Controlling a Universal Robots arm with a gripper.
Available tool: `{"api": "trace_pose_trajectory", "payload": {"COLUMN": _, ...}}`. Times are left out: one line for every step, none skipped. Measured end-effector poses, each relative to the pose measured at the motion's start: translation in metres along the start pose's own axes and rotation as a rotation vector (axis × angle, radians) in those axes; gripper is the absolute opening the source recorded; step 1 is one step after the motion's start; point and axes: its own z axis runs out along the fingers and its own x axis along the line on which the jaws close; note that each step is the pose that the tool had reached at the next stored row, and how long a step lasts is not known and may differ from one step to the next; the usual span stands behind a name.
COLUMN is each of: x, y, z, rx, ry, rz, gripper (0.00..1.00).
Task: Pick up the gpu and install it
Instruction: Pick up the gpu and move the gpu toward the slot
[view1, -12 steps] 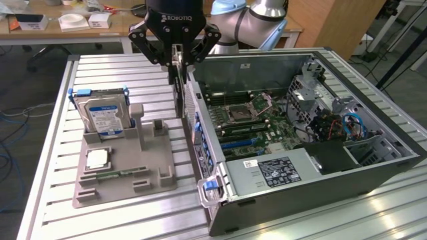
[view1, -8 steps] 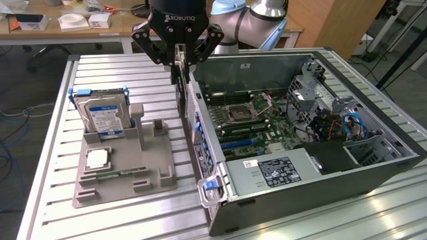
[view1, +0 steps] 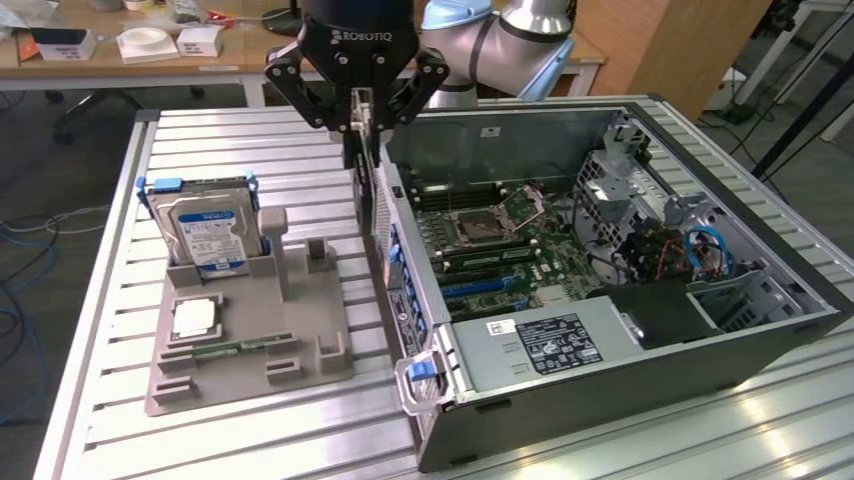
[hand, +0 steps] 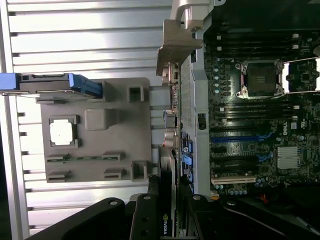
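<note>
My gripper (view1: 358, 122) is shut on the gpu (view1: 360, 175), a thin dark card that hangs edge-on below the fingers. It is held above the table, just outside the open computer case (view1: 747, 330), on the exterior view's left of the case's rear wall. In the wrist view the gpu (hand: 168, 170) runs away from my gripper (hand: 168, 212), with its silver bracket (hand: 176, 47) between the fingers. The motherboard (view1: 507, 240) with its blue and black slots (hand: 240, 137) lies inside the case beside the card.
A grey fixture (view1: 254, 340) lies on the slatted table (view1: 120, 300) at the exterior view's left of the case. It carries an upright hard drive (view1: 200, 225) with a blue label, a CPU (view1: 196, 318) and a green memory stick (view1: 234, 348). The power supply (view1: 547, 345) fills the case's near corner.
</note>
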Motion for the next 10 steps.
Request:
{"api": "trace_pose_trajectory", "payload": {"x": 0.0, "y": 0.0, "z": 0.0, "rx": 0.0, "ry": 0.0, "rz": 0.0, "gripper": 0.26}}
{"api": "trace_pose_trajectory", "payload": {"x": -0.001, "y": 0.0001, "z": 0.0001, "rx": 0.0, "ry": 0.0, "rz": 0.0, "gripper": 0.26}}
{"api": "trace_pose_trajectory", "payload": {"x": -0.002, "y": 0.0002, "z": 0.0001, "rx": 0.0, "ry": 0.0, "rz": 0.0, "gripper": 0.26}}
{"api": "trace_pose_trajectory", "payload": {"x": -0.004, "y": 0.0003, "z": 0.0001, "rx": 0.0001, "ry": 0.0, "rz": 0.0, "gripper": 0.26}}
{"api": "trace_pose_trajectory", "payload": {"x": -0.005, "y": 0.0004, "z": 0.0001, "rx": 0.0, "ry": 0.0001, "rz": 0.0, "gripper": 0.26}}
{"api": "trace_pose_trajectory", "payload": {"x": -0.007, "y": 0.0005, "z": 0.0002, "rx": 0.0, "ry": 0.0001, "rz": 0.0, "gripper": 0.26}}
{"api": "trace_pose_trajectory", "payload": {"x": -0.009, "y": 0.0007, "z": 0.0002, "rx": 0.0001, "ry": 0.0001, "rz": 0.0, "gripper": 0.26}}
{"api": "trace_pose_trajectory", "payload": {"x": -0.011, "y": 0.0008, "z": 0.0003, "rx": 0.0, "ry": 0.0, "rz": 0.0, "gripper": 0.26}}
{"api": "trace_pose_trajectory", "payload": {"x": -0.012, "y": 0.0009, "z": 0.0003, "rx": 0.0, "ry": 0.0, "rz": 0.0, "gripper": 0.26}}
{"api": "trace_pose_trajectory", "payload": {"x": -0.014, "y": 0.0011, "z": 0.0003, "rx": 0.0001, "ry": 0.0, "rz": 0.0, "gripper": 0.26}}
